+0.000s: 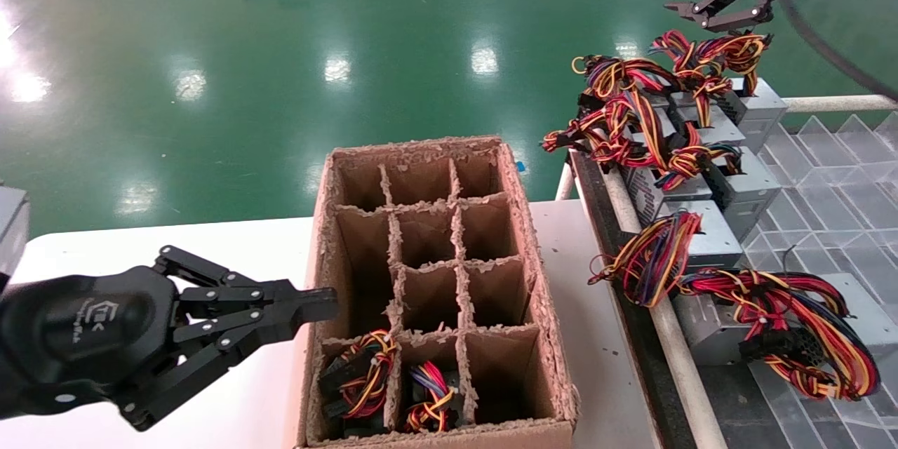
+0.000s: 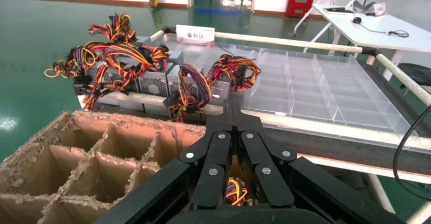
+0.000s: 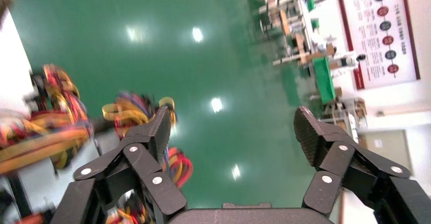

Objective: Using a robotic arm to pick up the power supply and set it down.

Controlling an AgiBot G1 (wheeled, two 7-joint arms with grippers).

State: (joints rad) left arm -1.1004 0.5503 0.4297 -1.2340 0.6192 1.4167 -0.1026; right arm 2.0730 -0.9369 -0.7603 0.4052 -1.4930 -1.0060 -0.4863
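While our right gripper [image 1: 708,12] hangs spread and empty at upper right above the far power supply [image 1: 754,106], we judge descent onto it comes next; our left gripper [image 1: 312,305] waits clenched lower left

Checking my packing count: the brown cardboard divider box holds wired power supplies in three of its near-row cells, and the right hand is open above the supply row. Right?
Not quite: the head view shows only two near-row cells of the brown cardboard divider box filled with wire bundles; the third is empty. The right hand is indeed open above the grey metal power supplies.
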